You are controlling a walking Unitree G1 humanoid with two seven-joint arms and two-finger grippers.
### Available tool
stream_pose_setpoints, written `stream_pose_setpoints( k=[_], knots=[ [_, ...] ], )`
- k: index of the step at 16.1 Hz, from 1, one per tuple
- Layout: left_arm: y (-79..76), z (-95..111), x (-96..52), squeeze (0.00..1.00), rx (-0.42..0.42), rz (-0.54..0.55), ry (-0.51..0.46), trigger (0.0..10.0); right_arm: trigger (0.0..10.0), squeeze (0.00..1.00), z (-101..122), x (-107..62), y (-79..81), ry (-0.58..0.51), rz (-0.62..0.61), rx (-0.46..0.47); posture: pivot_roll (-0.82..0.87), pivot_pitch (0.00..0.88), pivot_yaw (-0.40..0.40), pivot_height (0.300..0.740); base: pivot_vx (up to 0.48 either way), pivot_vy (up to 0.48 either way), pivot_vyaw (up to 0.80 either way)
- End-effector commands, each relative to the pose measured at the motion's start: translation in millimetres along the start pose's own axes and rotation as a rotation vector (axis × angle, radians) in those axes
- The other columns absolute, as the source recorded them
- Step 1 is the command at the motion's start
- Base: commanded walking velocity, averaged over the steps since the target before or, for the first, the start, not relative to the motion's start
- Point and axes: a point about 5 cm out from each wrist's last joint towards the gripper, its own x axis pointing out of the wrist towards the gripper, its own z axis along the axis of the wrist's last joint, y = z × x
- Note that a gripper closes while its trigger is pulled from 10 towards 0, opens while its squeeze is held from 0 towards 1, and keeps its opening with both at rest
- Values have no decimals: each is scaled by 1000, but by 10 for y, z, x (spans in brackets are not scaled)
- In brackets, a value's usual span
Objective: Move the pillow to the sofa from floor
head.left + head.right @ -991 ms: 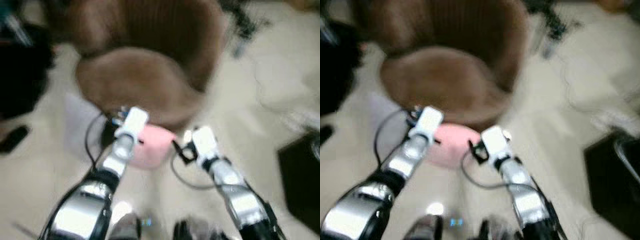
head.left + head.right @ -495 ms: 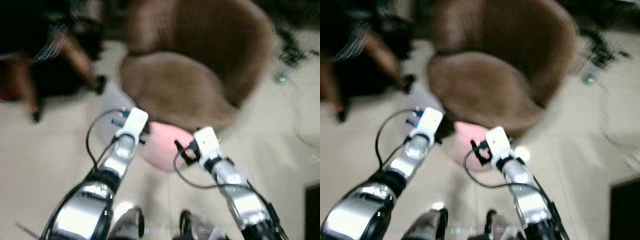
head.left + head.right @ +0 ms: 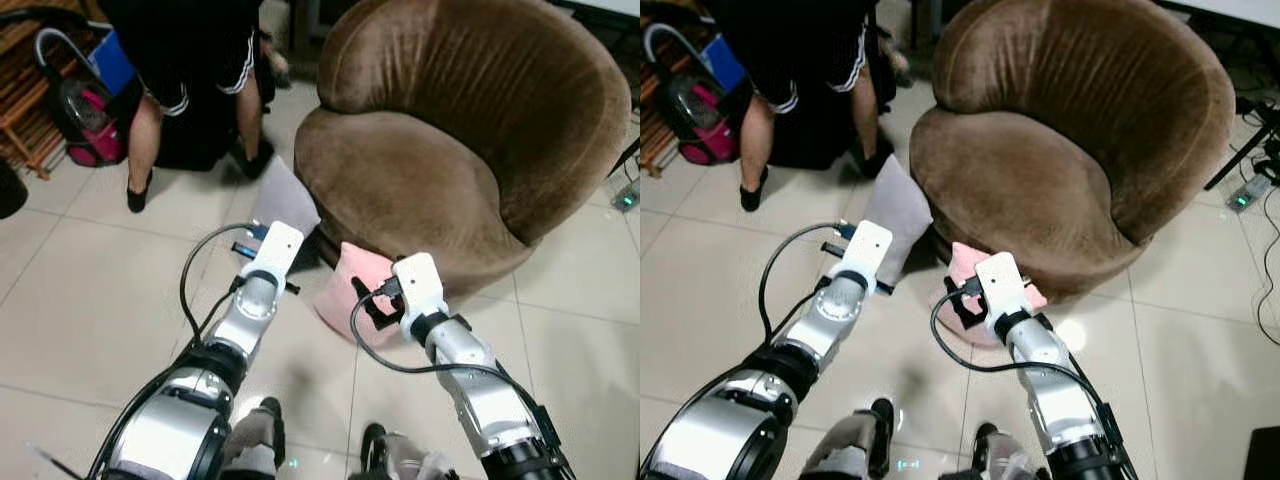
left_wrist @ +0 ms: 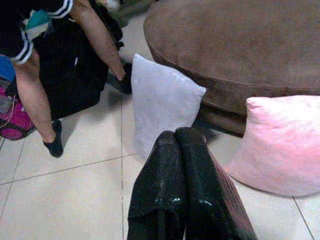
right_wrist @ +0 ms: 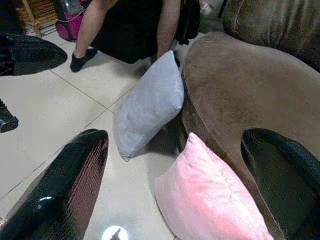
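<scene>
A pink pillow (image 3: 348, 288) stands on the tiled floor, leaning against the base of a round brown sofa chair (image 3: 420, 180). A grey pillow (image 3: 283, 200) leans on the same base to its left. My right gripper (image 5: 175, 137) is open wide, low over the floor, facing the pink pillow (image 5: 210, 200) from a short way off with nothing between its fingers. My left gripper (image 4: 175, 134) is shut and empty. It points at the grey pillow (image 4: 162, 102).
A person (image 3: 190, 80) in black shorts stands on the floor at the back left, near the sofa. A pink and black vacuum cleaner (image 3: 85, 130) sits at the far left by wooden slats. A power strip (image 3: 1240, 195) and cables lie right of the sofa.
The head camera has swung and the blur has cleared, so the scene has shifted in view. Both arms keep much the same pose in front of the pink pillow.
</scene>
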Motion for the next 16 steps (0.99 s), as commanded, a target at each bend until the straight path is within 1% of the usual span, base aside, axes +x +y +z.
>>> stream_pose_setpoints(
  k=[1, 4, 5, 6, 11, 16],
  knots=[
    [-62, -18, -14, 0, -4, -28, 1, 0, 10000, 0, -39, -48, -42, 15, -22, 16, 40, 212, -74, 740, 0, 0, 0],
    [-50, -29, -14, 0, 10, -12, 10, 0, 10000, 0, -35, -49, -45, 17, -24, 15, 39, 215, -76, 740, 0, 0, 0],
    [-45, -15, -11, 1000, -9, -14, 4, 10000, 10000, 0, -34, -48, -45, 17, -23, 16, 39, 215, -76, 740, 0, 0, 0],
    [-45, 1, -8, 1000, -25, -20, -2, 10000, 10000, 0, -33, -47, -47, 17, -23, 17, 38, 216, -76, 740, 0, 0, 0],
    [-68, 56, 0, 1000, 1, -27, -27, 10000, 10000, 0, -13, -39, -70, 12, -29, 16, 32, 217, -80, 740, 0, 0, 0],
    [-100, 80, -2, 1000, 8, -36, -40, 10000, 10000, 0, -9, -33, -93, 16, -30, 8, 31, 216, -88, 740, 0, 0, 0]
  ],
)
